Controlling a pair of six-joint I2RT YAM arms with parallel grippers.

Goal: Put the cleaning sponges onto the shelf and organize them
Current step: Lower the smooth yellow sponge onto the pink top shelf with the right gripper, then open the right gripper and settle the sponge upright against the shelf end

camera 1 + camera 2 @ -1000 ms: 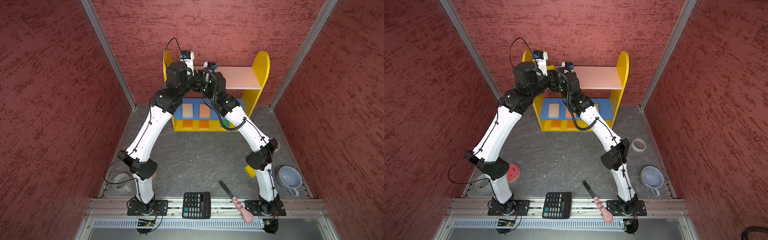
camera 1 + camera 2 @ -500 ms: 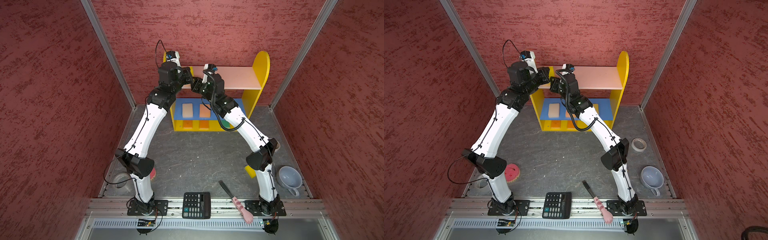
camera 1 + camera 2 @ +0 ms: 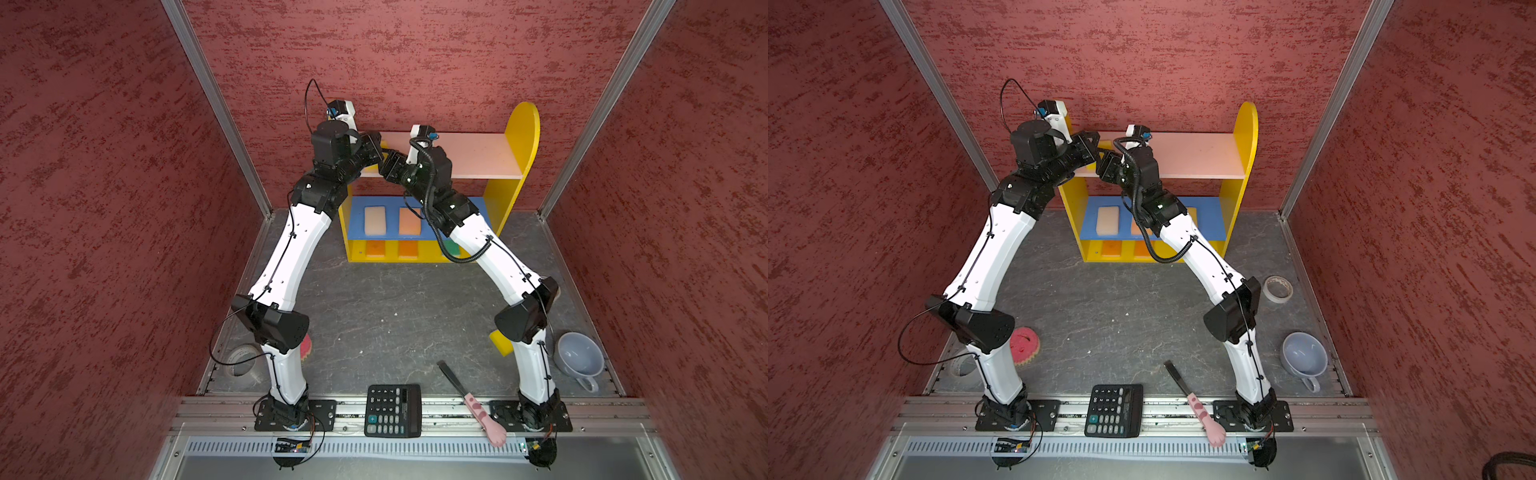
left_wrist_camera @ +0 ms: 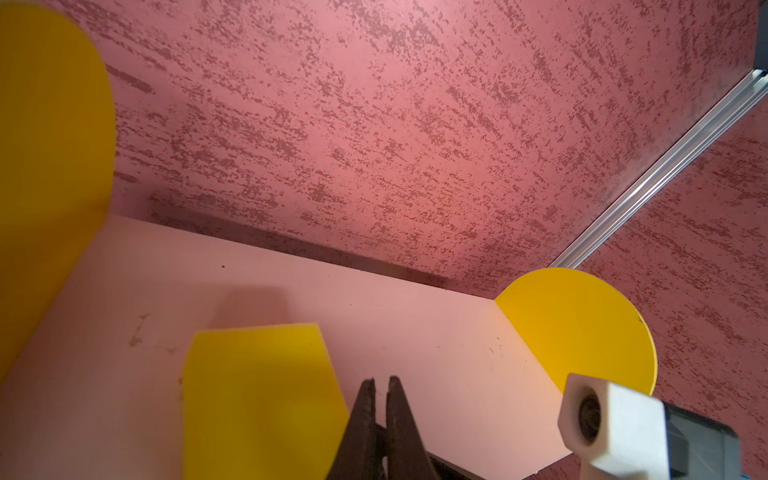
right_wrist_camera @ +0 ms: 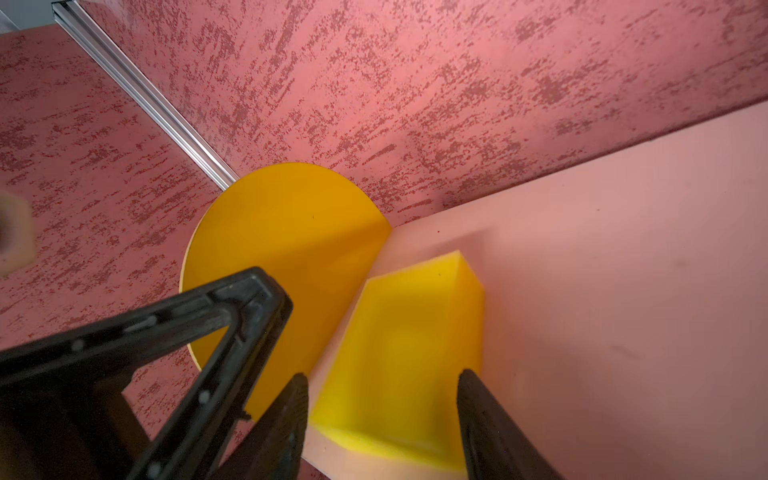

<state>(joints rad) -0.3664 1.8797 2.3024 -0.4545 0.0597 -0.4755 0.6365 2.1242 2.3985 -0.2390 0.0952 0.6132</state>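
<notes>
Calculator [image 3: 392,410], brush [image 3: 468,398], cup [image 3: 579,359] lie up front — far from shelf [image 3: 524,137].

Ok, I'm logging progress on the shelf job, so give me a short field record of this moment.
top board: one yellow sponge, beside the left side panel
left gripper: shut, empty, next to that sponge
right gripper: open, jaws straddling that sponge
middle board: cream sponge, peach sponge
bottom board: two orange sponges, green sponge
off shelf: pink round sponge, second yellow sponge

Bright, even light from above. A soft shadow falls just behind the yellow sponge [image 4: 257,395] on the shelf [image 4: 415,332]; the near foreground beside it blurs.
</notes>
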